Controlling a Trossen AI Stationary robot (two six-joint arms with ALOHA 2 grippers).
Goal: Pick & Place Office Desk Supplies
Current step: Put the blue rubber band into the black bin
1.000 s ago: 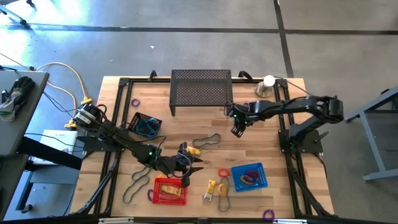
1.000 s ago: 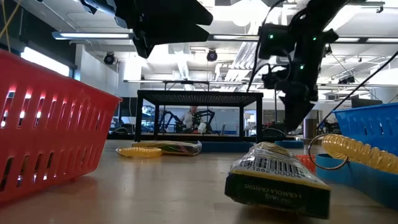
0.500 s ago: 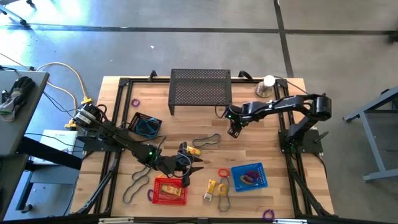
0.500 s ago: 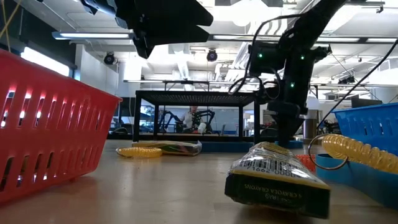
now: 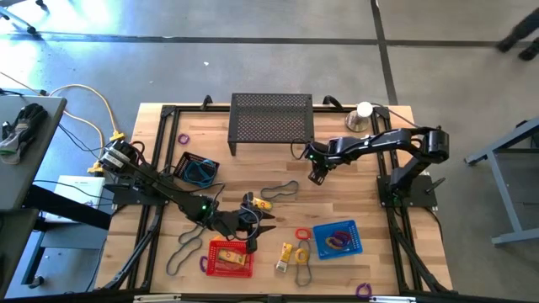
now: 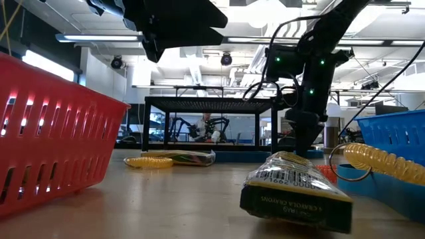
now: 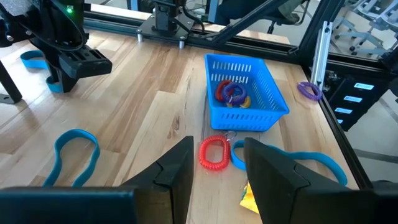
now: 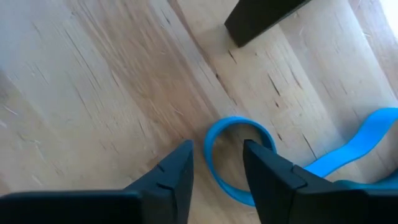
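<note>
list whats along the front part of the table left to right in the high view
Dark band loop → red basket → yellow block → blue basket → purple ring

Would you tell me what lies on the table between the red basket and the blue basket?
In the high view, a small yellow block and a red ring lie between the red basket and the blue basket.

Three baskets (image 5: 338,239), two arms (image 5: 379,143), one mesh stand (image 5: 272,122)
</note>
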